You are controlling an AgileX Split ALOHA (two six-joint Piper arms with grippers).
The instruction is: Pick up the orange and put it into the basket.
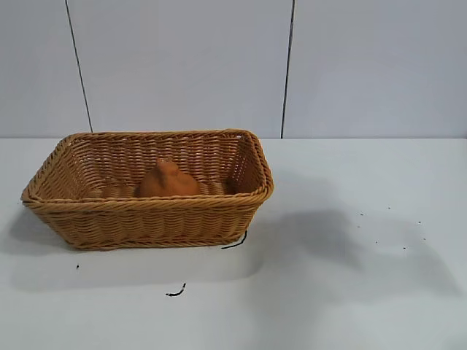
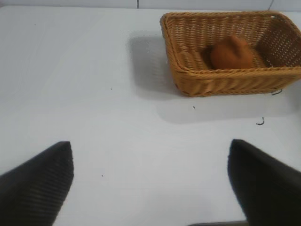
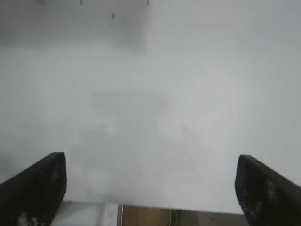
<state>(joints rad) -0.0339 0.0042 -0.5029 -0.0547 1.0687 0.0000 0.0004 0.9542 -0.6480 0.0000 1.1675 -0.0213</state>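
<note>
The burnt-orange lump that is the orange [image 1: 167, 181] lies inside the tan wicker basket [image 1: 149, 205] at the left of the white table. Both also show in the left wrist view, the orange [image 2: 232, 53] resting within the basket [image 2: 221, 82]. No arm shows in the exterior view. My left gripper [image 2: 150, 162] is open and empty over bare table, well away from the basket. My right gripper [image 3: 150, 172] is open and empty above bare table near the table's edge. Neither the orange nor the basket shows in the right wrist view.
Small black scraps lie on the table in front of the basket [image 1: 175, 292] and at its corner [image 1: 235, 242]. Tiny dark specks dot the table at the right [image 1: 403, 248]. A panelled wall stands behind the table.
</note>
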